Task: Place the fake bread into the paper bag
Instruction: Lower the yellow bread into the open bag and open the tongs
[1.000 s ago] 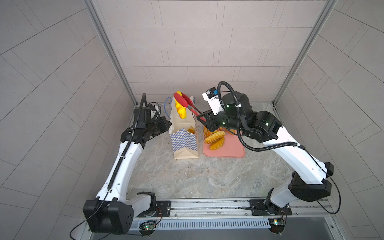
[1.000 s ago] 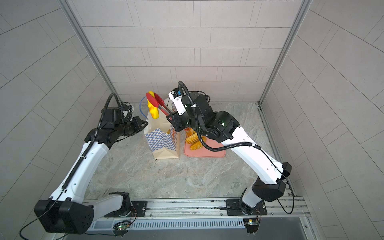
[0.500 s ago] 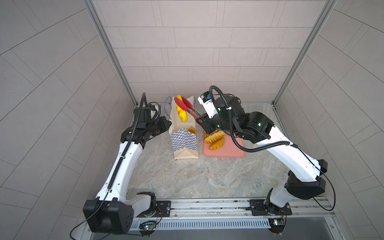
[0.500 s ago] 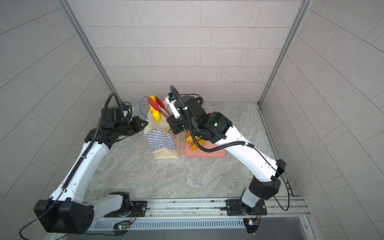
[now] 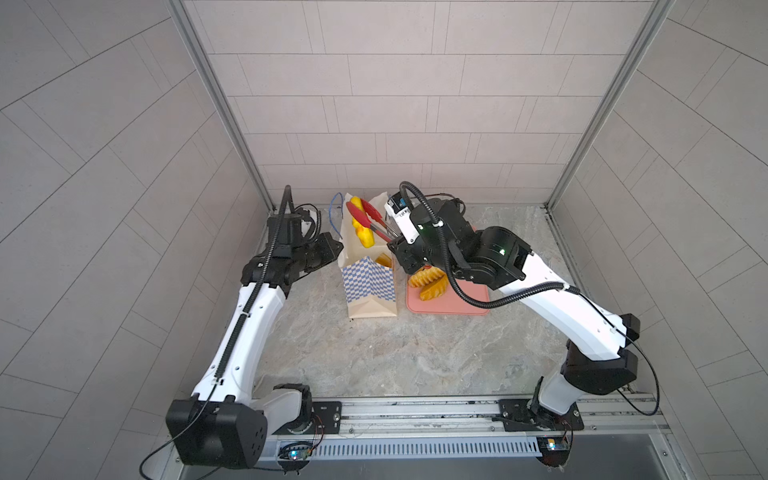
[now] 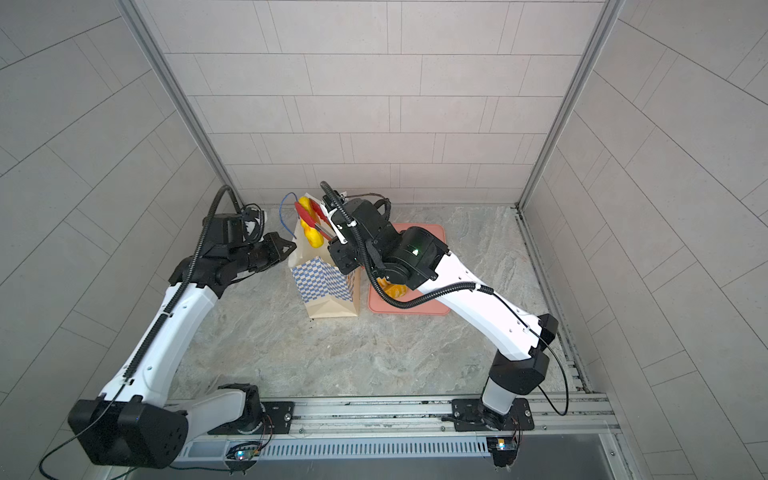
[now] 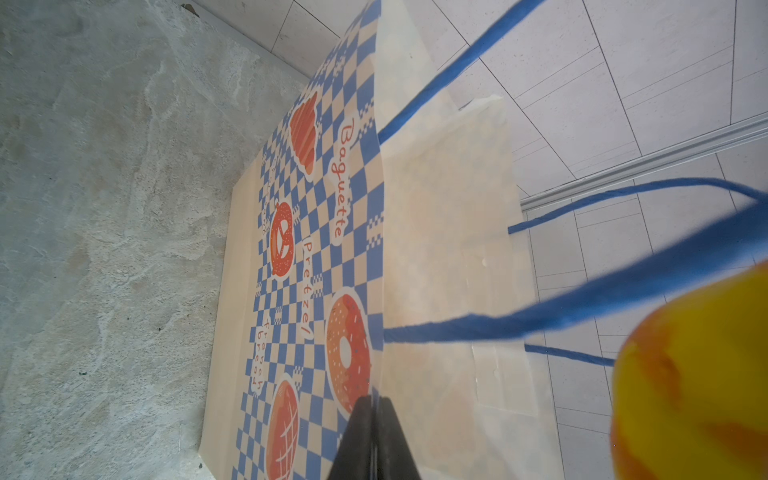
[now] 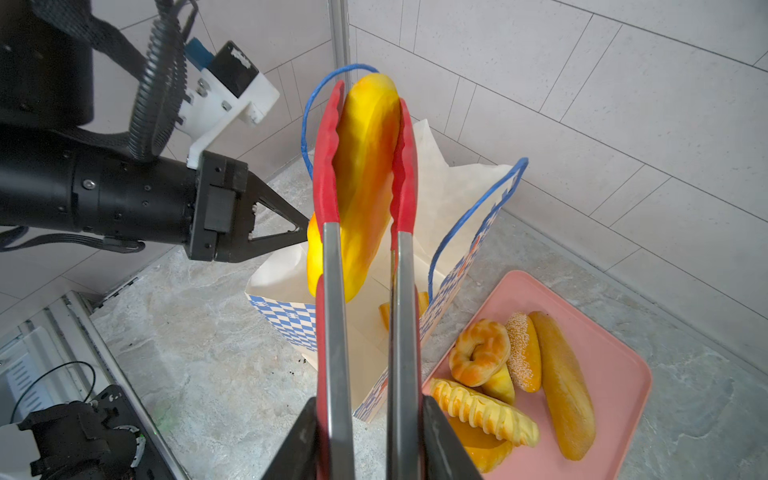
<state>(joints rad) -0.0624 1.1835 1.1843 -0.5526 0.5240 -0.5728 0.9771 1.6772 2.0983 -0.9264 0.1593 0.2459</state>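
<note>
**Top views.** No writing can be read from up here. The paper bag (image 5: 370,282) (image 6: 324,282) shows only blue-white checks. It stands upright, mouth open, just beside the pink tray (image 5: 440,305) (image 6: 415,307).
- The left arm reaches in low, with the left gripper (image 5: 334,249) (image 6: 289,248) at the bag's upper rim.
- The right arm arches over the tray and hides most of it.
- The right gripper (image 5: 397,249) is tucked under its wrist, so its jaws are unreadable here.
- The red tongs (image 5: 368,212) (image 6: 309,214) clamp a yellow loaf (image 5: 362,232) (image 6: 311,232) upright over the bag's mouth. How deep it sits, I cannot tell.

**Left wrist.** The bag's side (image 7: 436,208) reads "Baguette", "Pretzel!" and "French bread" in orange script, among orange pastry pictures.
- The left gripper (image 7: 374,415) is pressed together, pinching the bag's paper rim.
- A blue cord handle (image 7: 582,307) crosses close to the lens and is blurred.
- The loaf (image 7: 690,374) is a blurred blob, cut off at the frame's edge.

**Right wrist.** The right gripper (image 8: 370,415) squeezes the tongs' steel arms (image 8: 332,332), and the red tips clasp the loaf (image 8: 365,166) on both sides.
- The left gripper's point (image 8: 299,232) vanishes behind the loaf at the bag's rim.
- One orange piece (image 8: 384,313) lies inside the bag, half hidden by the tongs.
- On the tray (image 8: 615,374) lie a twisted ring (image 8: 478,351), a sesame bun (image 8: 523,351), a long brown loaf (image 8: 561,382) and a braided piece (image 8: 482,411).
- Another piece beneath them is cut off by a gripper finger (image 8: 440,444).
</note>
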